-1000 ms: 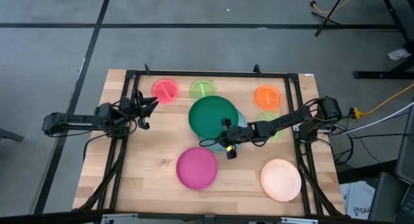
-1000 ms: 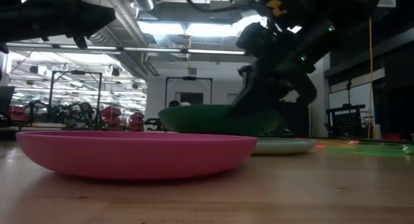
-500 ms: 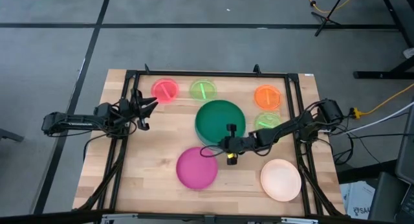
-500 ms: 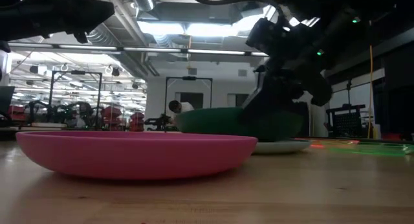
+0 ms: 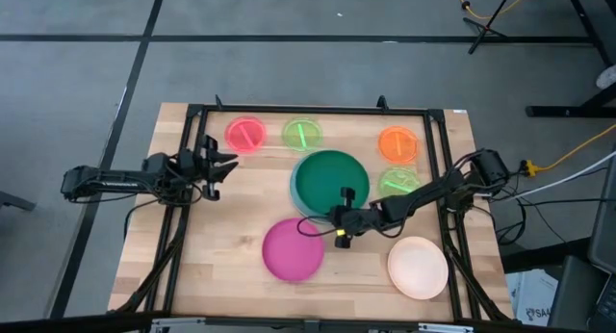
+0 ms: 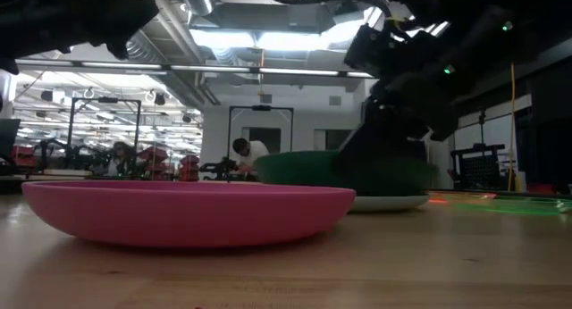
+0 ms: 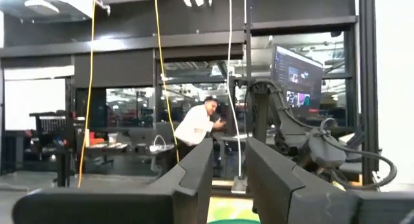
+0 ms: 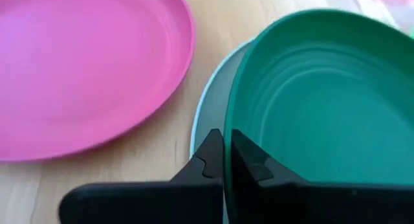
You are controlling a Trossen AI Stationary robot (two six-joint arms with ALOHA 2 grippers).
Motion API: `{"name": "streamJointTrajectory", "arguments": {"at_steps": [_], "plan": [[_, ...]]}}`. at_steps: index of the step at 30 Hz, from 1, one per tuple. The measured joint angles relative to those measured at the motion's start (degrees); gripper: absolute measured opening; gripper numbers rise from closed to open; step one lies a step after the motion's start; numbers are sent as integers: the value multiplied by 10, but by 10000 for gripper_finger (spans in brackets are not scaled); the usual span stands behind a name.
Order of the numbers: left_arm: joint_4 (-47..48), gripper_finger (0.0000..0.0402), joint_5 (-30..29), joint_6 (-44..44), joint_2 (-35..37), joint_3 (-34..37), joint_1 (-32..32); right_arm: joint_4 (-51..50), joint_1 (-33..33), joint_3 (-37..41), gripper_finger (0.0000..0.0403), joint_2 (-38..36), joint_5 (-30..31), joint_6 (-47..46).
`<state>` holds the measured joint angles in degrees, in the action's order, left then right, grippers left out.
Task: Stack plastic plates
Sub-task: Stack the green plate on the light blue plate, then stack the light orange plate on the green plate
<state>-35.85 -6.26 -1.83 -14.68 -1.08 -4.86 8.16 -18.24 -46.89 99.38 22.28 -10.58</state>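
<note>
Wooden bench [image 5: 241, 294]: we note the right gripper [image 8: 225, 160] pinching the dark green plate's [image 5: 330, 179] rim at 6 o'clock, plate nearly centred over the light blue plate [image 8: 208, 114]. Left gripper [image 5: 217, 164] waits at 9 o'clock, fingers spread.

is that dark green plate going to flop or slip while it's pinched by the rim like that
Probably stiff: the dark green plate keeps its round shape with the right gripper shut on one edge. It likely weighs little, since a rim pinch carries it. Its glossy surface could slip over the light blue plate beneath.
</note>
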Motion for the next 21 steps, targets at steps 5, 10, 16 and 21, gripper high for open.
{"name": "streamJointTrajectory", "arguments": {"at_steps": [5,10,16,21], "plan": [[-6,86,-3,16,0,0,0,12,4,1,1,11,3,-4],[-4,86,-17,43,0,0,0,10,10,1,16,11,11,-36],[-2,86,-18,51,0,0,0,11,10,1,90,11,2,-36],[-2,86,-21,52,0,0,0,-112,10,-34,131,-18,-23,-10]]}}
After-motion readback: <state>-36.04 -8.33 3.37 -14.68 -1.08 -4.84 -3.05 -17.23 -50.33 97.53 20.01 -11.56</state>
